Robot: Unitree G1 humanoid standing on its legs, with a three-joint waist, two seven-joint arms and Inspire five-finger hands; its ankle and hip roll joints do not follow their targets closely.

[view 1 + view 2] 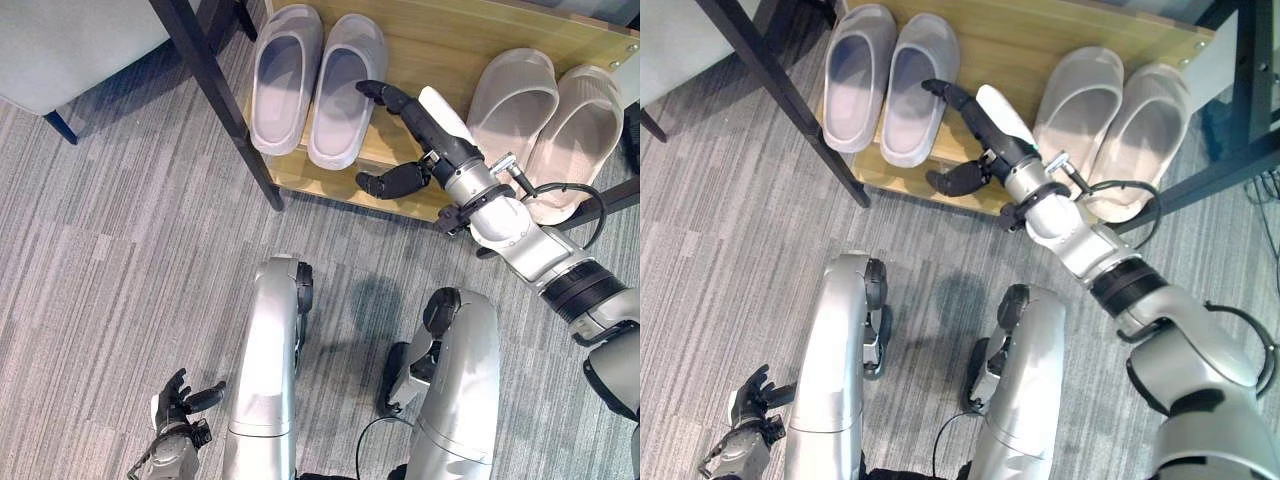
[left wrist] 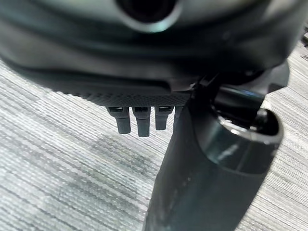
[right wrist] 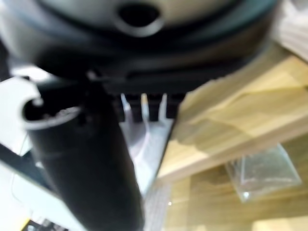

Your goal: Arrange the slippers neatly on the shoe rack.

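Observation:
A pair of grey slippers (image 1: 310,85) lies side by side on the left of the wooden shoe rack shelf (image 1: 430,45). A pair of beige slippers (image 1: 545,120) lies on its right, heels at the front edge. My right hand (image 1: 420,125) reaches over the shelf between the pairs, open, its straight fingers (image 1: 378,93) against the right grey slipper's (image 1: 915,85) side, thumb near the shelf edge. The grey slipper shows past the fingers in the right wrist view as slipper (image 3: 144,139). My left hand (image 1: 180,405) hangs low at the lower left above the carpet, fingers relaxed.
A black metal rack leg (image 1: 215,95) slants down left of the grey pair. A grey upholstered seat (image 1: 70,45) with a blue leg stands at the far left. Another dark frame bar (image 1: 1200,175) runs at the right. Grey striped carpet (image 1: 120,250) covers the floor.

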